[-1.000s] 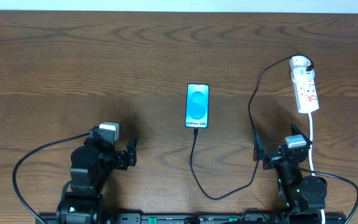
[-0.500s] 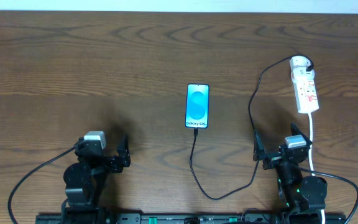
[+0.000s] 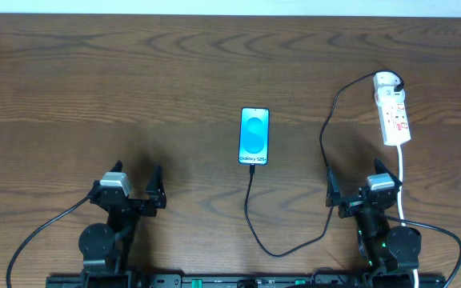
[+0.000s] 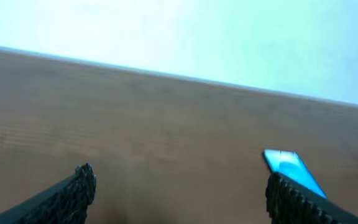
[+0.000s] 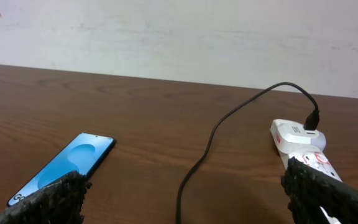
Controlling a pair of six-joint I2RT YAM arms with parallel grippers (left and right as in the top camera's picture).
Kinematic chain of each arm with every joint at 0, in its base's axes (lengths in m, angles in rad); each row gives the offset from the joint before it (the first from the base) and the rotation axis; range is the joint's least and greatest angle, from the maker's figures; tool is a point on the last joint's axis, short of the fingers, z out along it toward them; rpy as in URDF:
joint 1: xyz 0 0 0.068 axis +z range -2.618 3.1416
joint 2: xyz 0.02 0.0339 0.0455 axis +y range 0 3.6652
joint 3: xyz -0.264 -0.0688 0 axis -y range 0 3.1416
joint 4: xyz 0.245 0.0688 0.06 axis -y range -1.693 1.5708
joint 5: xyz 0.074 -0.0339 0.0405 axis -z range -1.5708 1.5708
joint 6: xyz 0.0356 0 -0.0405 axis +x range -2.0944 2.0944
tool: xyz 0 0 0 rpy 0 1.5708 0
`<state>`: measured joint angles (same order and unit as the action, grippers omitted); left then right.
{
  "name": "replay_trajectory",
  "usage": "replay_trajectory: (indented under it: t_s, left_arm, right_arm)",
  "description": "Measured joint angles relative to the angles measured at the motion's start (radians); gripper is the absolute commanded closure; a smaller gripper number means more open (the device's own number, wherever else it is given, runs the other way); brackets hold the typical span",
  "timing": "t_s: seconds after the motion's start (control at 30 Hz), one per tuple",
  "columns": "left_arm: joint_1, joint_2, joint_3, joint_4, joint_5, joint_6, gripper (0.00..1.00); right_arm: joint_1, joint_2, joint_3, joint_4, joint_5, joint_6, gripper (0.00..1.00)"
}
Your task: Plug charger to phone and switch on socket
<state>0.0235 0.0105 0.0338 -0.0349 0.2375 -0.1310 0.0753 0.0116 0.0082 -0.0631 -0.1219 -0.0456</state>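
Overhead: the slim blue-screened phone [image 3: 254,136] lies mid-table, the thin black charger cable [image 3: 256,224] at its bottom edge, looping to the white power strip [image 3: 393,116] far right. Left gripper [image 3: 130,190] and right gripper [image 3: 360,190] — both spread, holding nothing.

Left wrist: blurred; phone [image 4: 291,169] ahead-right.

Right wrist: phone [image 5: 64,168] left, strip [image 5: 303,146] right — cable [image 5: 222,134] between.

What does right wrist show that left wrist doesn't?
Only the right wrist view shows the socket with the charger plugged into its far end and running across the table. Only the left wrist view shows the left gripper, its fingers spread wide with nothing between them. Both show the phone lying flat with its blue screen up, the brown table and the pale wall behind. The right gripper is likewise open and empty.
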Motion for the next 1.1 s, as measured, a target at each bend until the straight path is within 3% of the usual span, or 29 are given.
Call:
replay_trajectory:
  t_s: [0.27, 0.77, 1.1]
  left_arm:
    - [0.0, 0.0, -0.013, 0.02, -0.012, 0.01, 0.11]
    - [0.0, 0.0, -0.012, 0.016, -0.031, 0.158, 0.11]
    - [0.0, 0.0, -0.012, 0.016, -0.034, 0.166, 0.11]
  right_arm:
    - [0.0, 0.0, 0.0, 0.0, 0.0, 0.0, 0.01]
    - [0.0, 0.0, 0.0, 0.0, 0.0, 0.0, 0.01]
    - [0.0, 0.0, 0.0, 0.0, 0.0, 0.0, 0.01]
